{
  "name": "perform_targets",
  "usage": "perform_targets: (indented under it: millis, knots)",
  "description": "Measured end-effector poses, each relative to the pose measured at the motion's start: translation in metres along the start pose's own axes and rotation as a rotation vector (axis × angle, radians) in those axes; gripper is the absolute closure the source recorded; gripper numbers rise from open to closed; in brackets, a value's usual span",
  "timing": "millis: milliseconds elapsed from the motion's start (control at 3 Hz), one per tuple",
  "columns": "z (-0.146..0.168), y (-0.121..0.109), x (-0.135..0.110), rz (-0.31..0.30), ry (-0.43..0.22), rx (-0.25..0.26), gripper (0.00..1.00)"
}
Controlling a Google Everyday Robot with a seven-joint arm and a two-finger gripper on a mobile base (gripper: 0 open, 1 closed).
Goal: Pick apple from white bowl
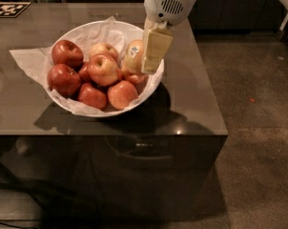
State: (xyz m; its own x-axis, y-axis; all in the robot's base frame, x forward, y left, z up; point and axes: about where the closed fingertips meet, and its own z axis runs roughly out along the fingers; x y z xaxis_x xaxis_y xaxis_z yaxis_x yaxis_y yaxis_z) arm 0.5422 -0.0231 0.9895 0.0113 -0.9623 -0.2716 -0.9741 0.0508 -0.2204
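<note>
1. Clasping the apple [133, 57] between its fingers, the gripper [144, 63] hangs over the right side of the white bowl [110, 113]; one cream finger [157, 49] lies across the fruit's right flank.
2. The apple sits higher than the other fruit, just inside the bowl's right rim, with its small dark sticker facing the camera.
3. Dark red apples [66, 53] and yellow-red apples [103, 69] fill the rest of the bowl on crumpled white paper [27, 61], which spills left onto the grey surface [191, 94].
</note>
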Motion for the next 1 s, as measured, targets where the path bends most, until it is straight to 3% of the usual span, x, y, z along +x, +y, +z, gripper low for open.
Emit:
perform_targets:
  millis: [1000]
  knots:
    - [-0.054, -0.017, -0.056, -0.139, -0.052, 0.082, 1.00]
